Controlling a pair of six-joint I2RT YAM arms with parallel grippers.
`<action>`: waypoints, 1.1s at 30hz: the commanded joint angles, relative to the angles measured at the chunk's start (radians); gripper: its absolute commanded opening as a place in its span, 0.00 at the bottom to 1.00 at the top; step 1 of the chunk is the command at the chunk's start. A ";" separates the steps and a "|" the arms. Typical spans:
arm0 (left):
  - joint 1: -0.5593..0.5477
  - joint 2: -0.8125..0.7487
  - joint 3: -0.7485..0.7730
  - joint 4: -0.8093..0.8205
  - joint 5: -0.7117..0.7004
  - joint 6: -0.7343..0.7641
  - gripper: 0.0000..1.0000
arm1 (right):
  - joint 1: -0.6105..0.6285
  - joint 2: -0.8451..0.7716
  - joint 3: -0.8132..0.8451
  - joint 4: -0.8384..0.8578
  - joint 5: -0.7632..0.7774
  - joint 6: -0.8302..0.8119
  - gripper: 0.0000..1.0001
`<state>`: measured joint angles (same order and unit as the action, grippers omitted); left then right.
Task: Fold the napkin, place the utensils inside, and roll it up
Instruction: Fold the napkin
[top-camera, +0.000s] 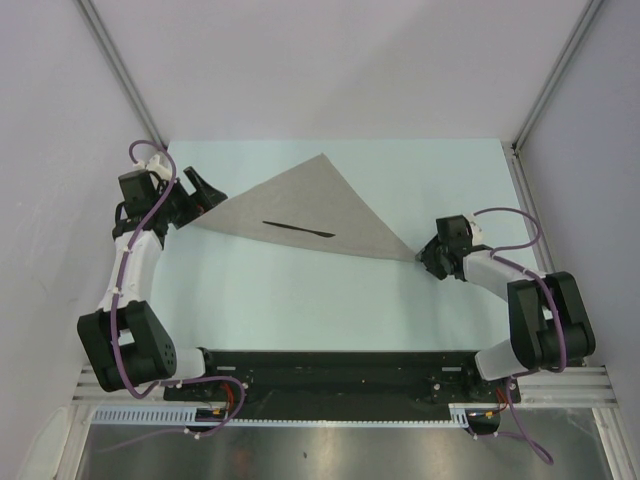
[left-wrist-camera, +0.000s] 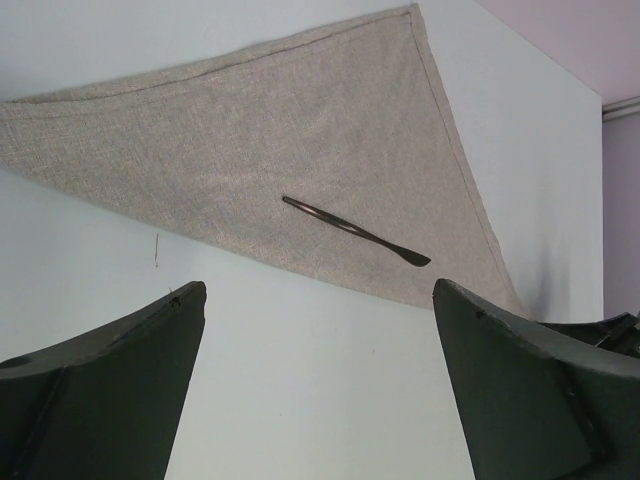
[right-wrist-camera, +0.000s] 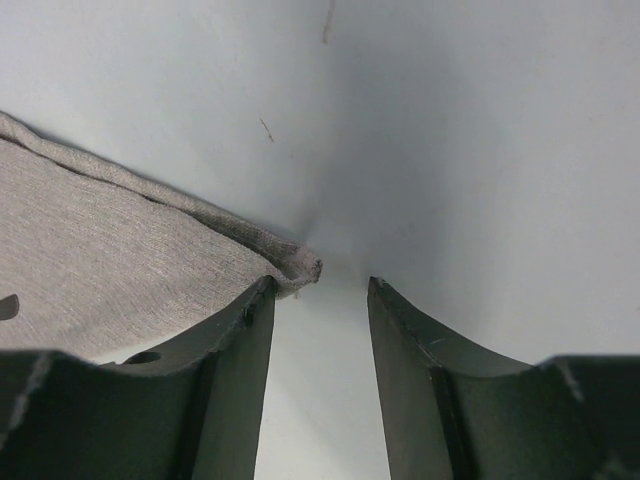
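The grey-beige napkin (top-camera: 315, 200) lies folded into a triangle on the white table, its long folded edge toward the arms. A thin black utensil (top-camera: 300, 228) rests on it near that edge, and it also shows in the left wrist view as the utensil (left-wrist-camera: 355, 231) on the napkin (left-wrist-camera: 300, 120). My left gripper (top-camera: 205, 190) is open by the napkin's left corner, and only bare table lies between the jaws of the left gripper (left-wrist-camera: 318, 290). My right gripper (right-wrist-camera: 320, 282) is open at the right corner. The napkin's tip (right-wrist-camera: 303, 266) lies just past the left fingertip, unclamped.
Pale walls with metal frame rails (top-camera: 120, 70) close in the table on the left, back and right. A black mounting bar (top-camera: 330, 365) runs along the near edge between the arm bases. Bare white tabletop (top-camera: 300, 300) lies between the napkin and the bar.
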<state>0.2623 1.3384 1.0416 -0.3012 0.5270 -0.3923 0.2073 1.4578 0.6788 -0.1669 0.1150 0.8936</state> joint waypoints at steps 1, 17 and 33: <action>0.009 -0.019 -0.003 0.024 0.005 -0.002 1.00 | -0.006 0.019 0.002 0.041 0.012 0.002 0.46; 0.008 -0.027 -0.002 0.024 0.008 0.000 1.00 | -0.005 0.084 0.057 0.050 0.061 -0.041 0.15; 0.011 -0.039 -0.006 0.036 0.024 -0.005 1.00 | 0.164 -0.002 0.221 0.075 0.192 -0.197 0.00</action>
<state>0.2623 1.3384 1.0416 -0.3012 0.5274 -0.3923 0.2684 1.5185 0.8104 -0.1387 0.2123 0.7650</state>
